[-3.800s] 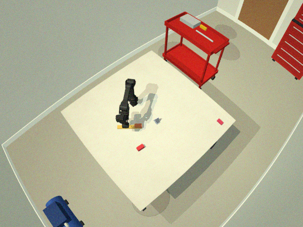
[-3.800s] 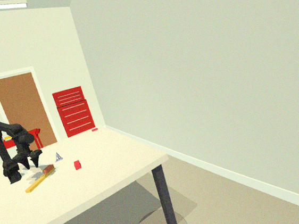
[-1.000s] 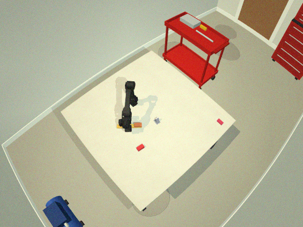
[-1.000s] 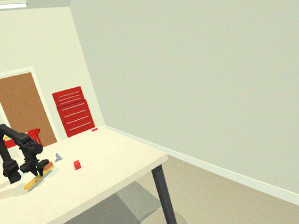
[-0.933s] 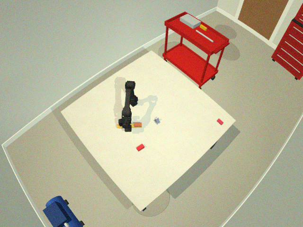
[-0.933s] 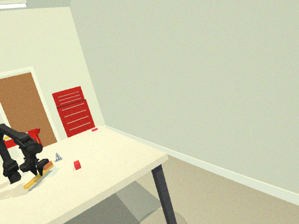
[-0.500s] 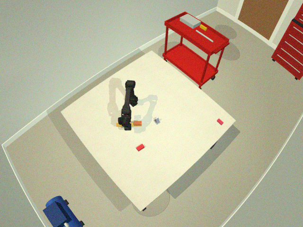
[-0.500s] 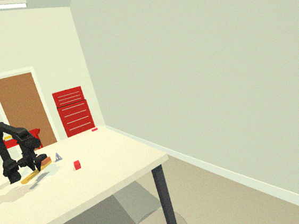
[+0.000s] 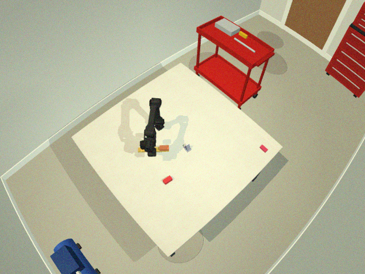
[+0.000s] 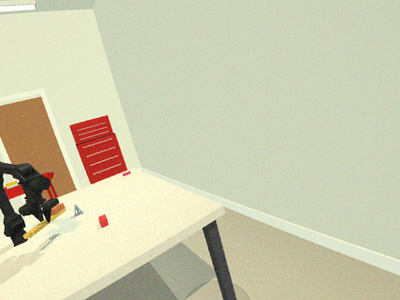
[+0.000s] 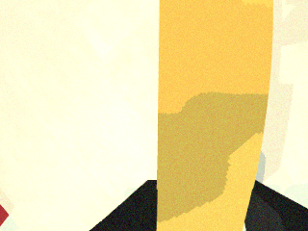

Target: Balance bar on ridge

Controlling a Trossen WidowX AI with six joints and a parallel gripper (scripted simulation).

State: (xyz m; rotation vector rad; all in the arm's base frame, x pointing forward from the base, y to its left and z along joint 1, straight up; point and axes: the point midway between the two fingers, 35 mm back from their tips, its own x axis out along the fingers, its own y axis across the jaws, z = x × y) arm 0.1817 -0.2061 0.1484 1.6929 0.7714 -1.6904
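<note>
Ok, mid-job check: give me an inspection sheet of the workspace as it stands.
Surface: cream table, bare spots show only shadows.
Job's things: yellow bar with orange block on one end, lifted and tilted; grey ridge beside it, apart.
Clutter: two red blocks on the table.
Grippers: gripper, jaws shut on the bar.
Cables: nothing seen.
Surroundings: red cart, red tool chest, door, blue machine.
</note>
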